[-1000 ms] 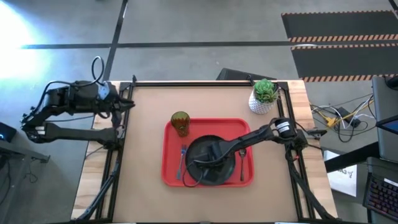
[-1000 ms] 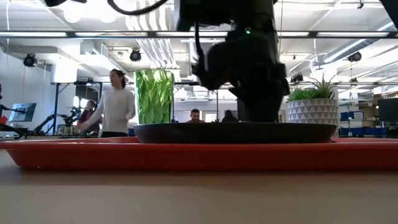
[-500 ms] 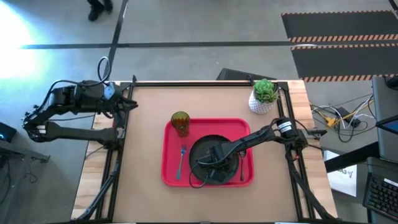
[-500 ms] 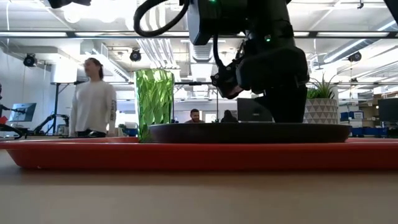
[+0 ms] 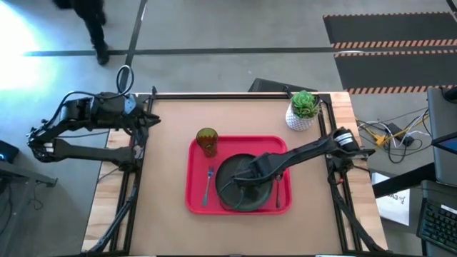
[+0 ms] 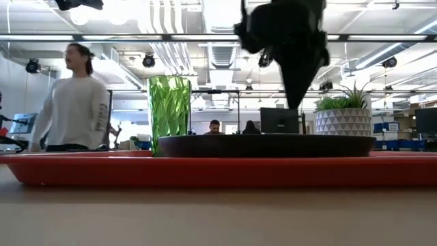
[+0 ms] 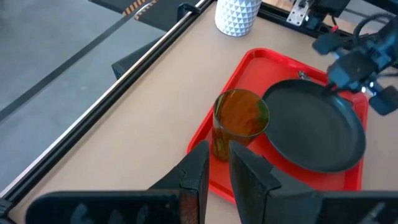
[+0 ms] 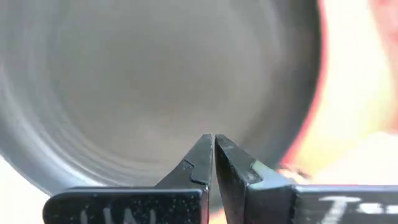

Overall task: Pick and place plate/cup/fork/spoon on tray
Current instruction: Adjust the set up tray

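The black plate (image 5: 246, 184) lies flat on the red tray (image 5: 200, 153). On the tray the green cup (image 5: 207, 141) stands upright at the far left corner. The blue-handled fork (image 5: 208, 184) lies left of the plate and the dark spoon (image 5: 278, 191) right of it. My right gripper (image 6: 297, 102) is shut and points down over the plate (image 8: 155, 81), with a clear gap between its tips and the plate (image 6: 266, 145). My left gripper (image 7: 217, 158) hovers at the table's far left edge, facing the cup (image 7: 239, 121), with only a narrow gap between its fingers and nothing in it.
A white pot with a green plant (image 5: 303, 111) stands at the table's far right corner, beyond the tray. Bare tabletop (image 5: 164, 228) surrounds the tray on the left and near sides. A person (image 6: 72, 102) walks in the room behind the table.
My right gripper, shut throughout, has risen out of the plate's hollow and now hangs clear above it, tipped more steeply downward. The plate has stayed flat on the tray. The person behind the table has walked across the room.
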`<move>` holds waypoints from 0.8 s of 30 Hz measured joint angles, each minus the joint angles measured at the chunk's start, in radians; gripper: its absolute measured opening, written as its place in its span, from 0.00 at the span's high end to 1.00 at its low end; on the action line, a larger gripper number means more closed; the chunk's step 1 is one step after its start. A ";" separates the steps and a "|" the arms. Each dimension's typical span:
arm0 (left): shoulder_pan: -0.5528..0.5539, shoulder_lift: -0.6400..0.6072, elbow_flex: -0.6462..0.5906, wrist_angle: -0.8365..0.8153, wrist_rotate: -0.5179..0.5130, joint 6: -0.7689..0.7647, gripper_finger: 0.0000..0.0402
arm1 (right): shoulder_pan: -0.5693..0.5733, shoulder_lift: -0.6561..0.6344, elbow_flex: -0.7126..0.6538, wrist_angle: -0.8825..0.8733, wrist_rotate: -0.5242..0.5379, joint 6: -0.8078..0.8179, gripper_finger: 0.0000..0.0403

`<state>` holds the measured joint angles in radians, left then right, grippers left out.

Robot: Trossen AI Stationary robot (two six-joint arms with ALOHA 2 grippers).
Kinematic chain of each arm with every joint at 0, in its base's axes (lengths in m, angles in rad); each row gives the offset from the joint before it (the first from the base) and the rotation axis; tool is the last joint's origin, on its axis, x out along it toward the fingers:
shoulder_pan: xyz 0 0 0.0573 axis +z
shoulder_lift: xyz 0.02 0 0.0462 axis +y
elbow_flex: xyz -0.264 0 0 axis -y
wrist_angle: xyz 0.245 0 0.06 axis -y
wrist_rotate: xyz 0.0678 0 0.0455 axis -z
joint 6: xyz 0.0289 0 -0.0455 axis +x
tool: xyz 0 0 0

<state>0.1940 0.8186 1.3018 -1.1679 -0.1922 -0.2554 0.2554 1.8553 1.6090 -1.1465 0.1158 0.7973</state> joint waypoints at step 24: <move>0.000 0.011 0.000 0.000 0.000 0.000 0.90 | 0.199 -0.112 -0.297 -0.063 -0.169 0.461 0.98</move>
<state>0.1940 0.8296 1.3018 -1.1679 -0.1925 -0.2554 0.4542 1.7436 1.3123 -1.2100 -0.0527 1.2582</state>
